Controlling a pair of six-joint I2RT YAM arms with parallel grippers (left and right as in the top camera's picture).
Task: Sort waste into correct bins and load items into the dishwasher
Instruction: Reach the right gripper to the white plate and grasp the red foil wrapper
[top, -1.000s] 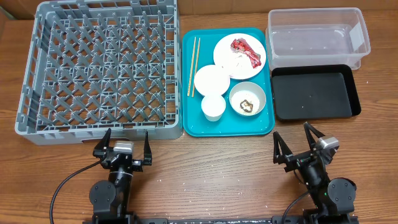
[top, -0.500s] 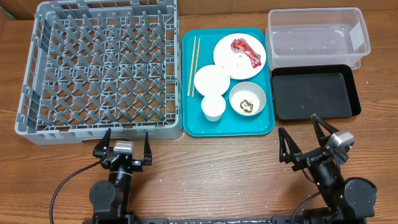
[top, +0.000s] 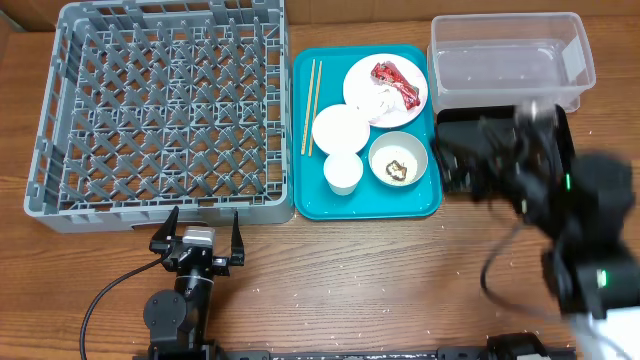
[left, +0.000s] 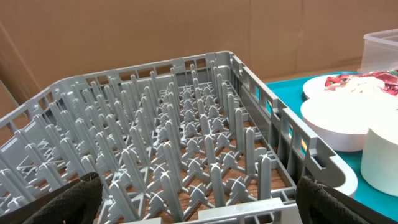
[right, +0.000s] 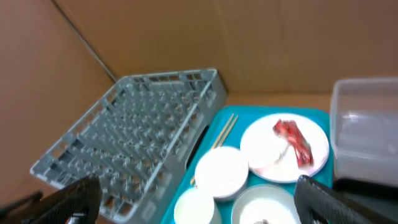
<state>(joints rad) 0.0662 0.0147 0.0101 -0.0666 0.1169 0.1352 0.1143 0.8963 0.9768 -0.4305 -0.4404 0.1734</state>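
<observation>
The grey dish rack (top: 160, 105) stands at the left, empty. On the teal tray (top: 365, 206) lie wooden chopsticks (top: 311, 105), a white plate (top: 362, 70) with the red wrapper (top: 395, 82) and white tissue (top: 378, 100), a white bowl (top: 340, 128), a white cup (top: 343, 172) and a second bowl (top: 398, 160) holding brown scraps. The clear tub (top: 510, 60) and black tray (top: 475, 114) are at the right. My left gripper (top: 200, 228) is open and empty before the rack (left: 186, 124). My right gripper (top: 480, 155), blurred, hangs open above the black tray, facing the plate (right: 285, 146).
The right wrist view shows the rack (right: 143, 118), chopsticks (right: 224, 129), bowl (right: 222, 168) and tub (right: 367, 124) from above. Brown cardboard walls stand behind the table. Bare wood runs along the front edge. The right arm hides much of the black tray.
My right arm has risen from the front right of the table and swung forward over the black tray. The left arm and all dishes have not moved.
</observation>
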